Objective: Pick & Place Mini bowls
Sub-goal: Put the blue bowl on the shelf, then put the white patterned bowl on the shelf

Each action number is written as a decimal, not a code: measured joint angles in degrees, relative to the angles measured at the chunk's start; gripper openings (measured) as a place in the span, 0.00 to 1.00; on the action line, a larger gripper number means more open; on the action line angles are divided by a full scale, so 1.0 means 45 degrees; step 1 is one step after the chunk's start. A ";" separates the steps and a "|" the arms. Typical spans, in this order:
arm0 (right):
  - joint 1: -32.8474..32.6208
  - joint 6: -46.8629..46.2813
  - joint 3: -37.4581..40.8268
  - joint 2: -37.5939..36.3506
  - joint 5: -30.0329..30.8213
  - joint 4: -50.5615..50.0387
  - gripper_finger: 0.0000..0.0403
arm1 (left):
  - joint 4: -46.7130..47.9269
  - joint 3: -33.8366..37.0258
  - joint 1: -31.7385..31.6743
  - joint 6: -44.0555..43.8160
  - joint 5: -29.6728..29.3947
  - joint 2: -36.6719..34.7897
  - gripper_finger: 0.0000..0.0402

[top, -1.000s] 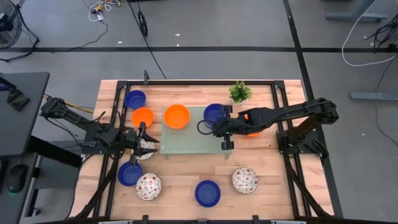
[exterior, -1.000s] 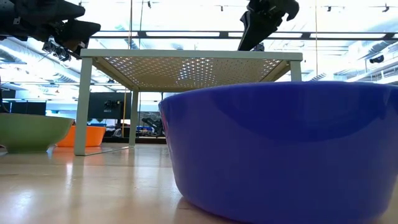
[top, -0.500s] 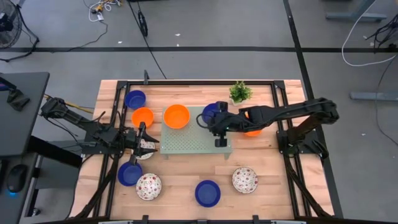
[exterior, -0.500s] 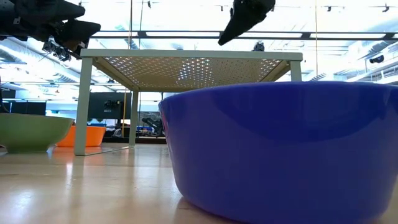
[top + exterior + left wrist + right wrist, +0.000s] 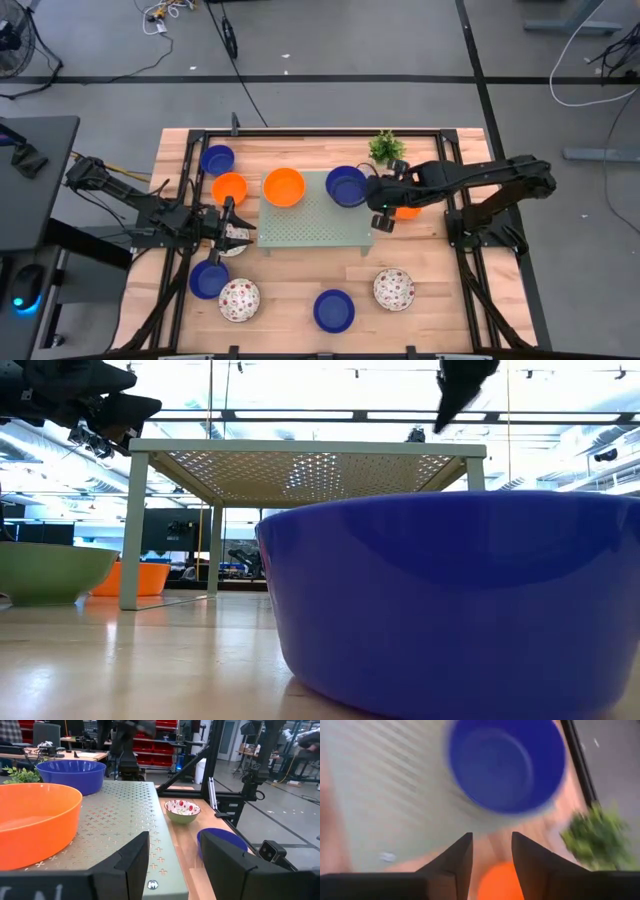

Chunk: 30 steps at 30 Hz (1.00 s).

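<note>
With the right gripper (image 5: 381, 214) spread empty beside the blue bowl (image 5: 346, 186) on the tray (image 5: 310, 228), the bowl could be knocked off.

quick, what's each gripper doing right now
left gripper: open, holding nothing, at the green tray's left edge.
right gripper: open, holding nothing, just right of the blue bowl on the tray.

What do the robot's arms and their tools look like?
Both arms are dark, almost black, built from jointed links. The orange patch near the right arm's wrist is a bowl on the table beneath it. Each tool, left tool and right tool, ends in two flat, dark, wedge-shaped fingers.
</note>
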State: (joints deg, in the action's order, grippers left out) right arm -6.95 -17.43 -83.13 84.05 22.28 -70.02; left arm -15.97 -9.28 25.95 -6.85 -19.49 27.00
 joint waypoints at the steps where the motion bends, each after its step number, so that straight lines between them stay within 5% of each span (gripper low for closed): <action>1: 0.0131 -0.0075 0.0213 0.0000 0.0175 -0.0076 0.32 | 0.0000 0.0000 -0.0002 0.0000 0.0000 -0.0002 0.45; 16: 0.1226 0.1373 0.1917 0.0015 0.0476 0.3600 0.20 | 0.0010 0.0000 -0.0002 0.0000 0.0000 0.0000 0.45; 23: 0.1172 0.1262 0.1884 -0.0007 0.0474 0.2942 0.20 | 0.0010 0.0000 0.0000 -0.0005 0.0000 0.0000 0.45; 30: -0.0170 -0.1101 0.1522 -0.0783 0.0149 0.2044 0.20 | 0.0046 0.0000 -0.0002 -0.0005 0.0000 0.0000 0.45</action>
State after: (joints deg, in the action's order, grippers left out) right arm -7.71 -22.38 -76.27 80.53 22.95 -60.83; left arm -15.76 -9.28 25.94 -6.87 -19.49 27.00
